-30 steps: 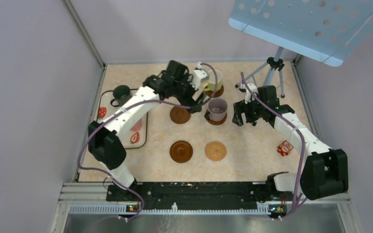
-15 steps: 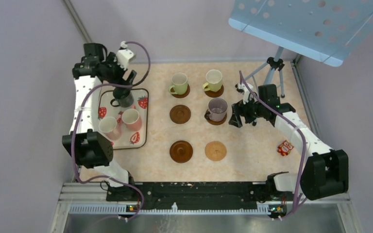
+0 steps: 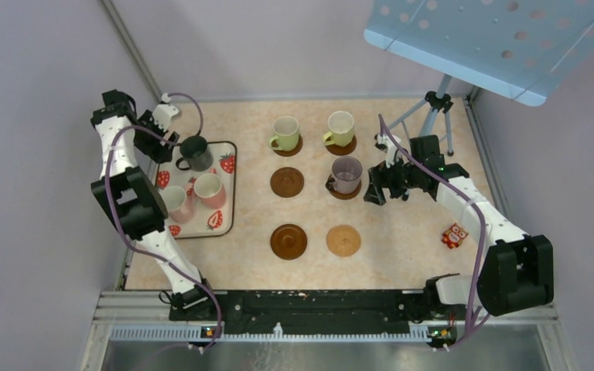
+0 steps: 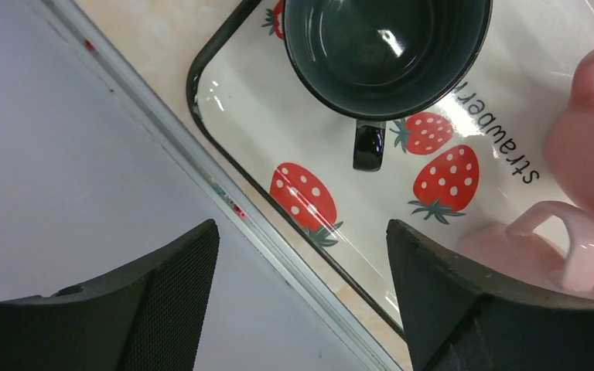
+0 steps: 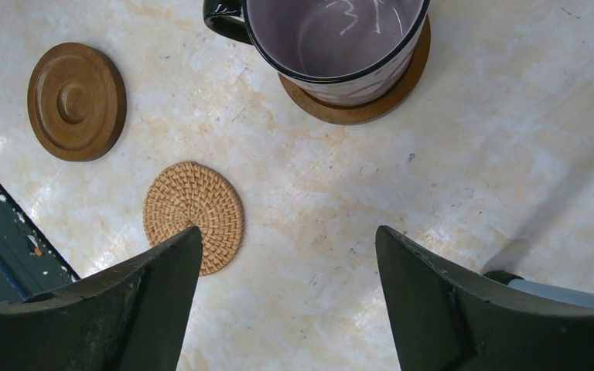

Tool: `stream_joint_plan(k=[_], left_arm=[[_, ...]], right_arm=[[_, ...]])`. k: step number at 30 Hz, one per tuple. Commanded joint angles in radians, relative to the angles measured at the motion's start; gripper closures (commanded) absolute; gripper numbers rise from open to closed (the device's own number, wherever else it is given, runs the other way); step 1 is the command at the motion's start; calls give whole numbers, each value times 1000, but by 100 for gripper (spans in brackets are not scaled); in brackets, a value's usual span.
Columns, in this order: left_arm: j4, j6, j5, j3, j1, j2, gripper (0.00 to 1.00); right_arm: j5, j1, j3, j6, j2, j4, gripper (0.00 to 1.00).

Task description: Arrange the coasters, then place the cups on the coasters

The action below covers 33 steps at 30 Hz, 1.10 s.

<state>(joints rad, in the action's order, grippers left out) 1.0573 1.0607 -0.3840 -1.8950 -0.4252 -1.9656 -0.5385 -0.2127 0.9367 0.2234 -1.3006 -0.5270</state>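
Observation:
My left gripper (image 3: 168, 141) hangs open and empty at the tray's back-left corner, just left of the dark green-grey cup (image 3: 196, 152) (image 4: 387, 54), whose handle points toward it. Two pink cups (image 3: 209, 188) (image 3: 174, 202) also stand on the tray. Two light green cups (image 3: 285, 133) (image 3: 340, 127) and the mauve cup (image 3: 346, 174) (image 5: 332, 39) each sit on a coaster. Two dark brown coasters (image 3: 287, 182) (image 3: 288, 240) and the tan woven one (image 3: 343, 240) (image 5: 193, 216) lie bare. To the right of the mauve cup, my right gripper (image 3: 377, 189) (image 5: 288, 236) stands open, holding nothing.
The white strawberry-print tray (image 3: 228, 202) (image 4: 278, 116) lies close to the left wall. A tripod (image 3: 433, 108) under a blue perforated panel (image 3: 495, 39) stands at the back right. A small red-and-white object (image 3: 454, 235) lies near the right arm.
My left arm swung from the back-middle coasters over to the tray at the far left, its jaws narrowing slightly. The right arm barely moved.

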Motion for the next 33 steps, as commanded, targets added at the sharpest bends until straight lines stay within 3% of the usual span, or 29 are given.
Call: stream_joint_plan(k=[1, 18, 33], left_arm=[[-37, 68, -47, 27, -6, -28, 16], [-93, 87, -191, 81, 22, -193, 24], [-143, 67, -230, 126, 30, -169, 76]], right_arm=[[-17, 9, 35, 19, -1, 7, 18], [19, 9, 28, 12, -21, 16, 19], [26, 9, 25, 10, -31, 19, 21]])
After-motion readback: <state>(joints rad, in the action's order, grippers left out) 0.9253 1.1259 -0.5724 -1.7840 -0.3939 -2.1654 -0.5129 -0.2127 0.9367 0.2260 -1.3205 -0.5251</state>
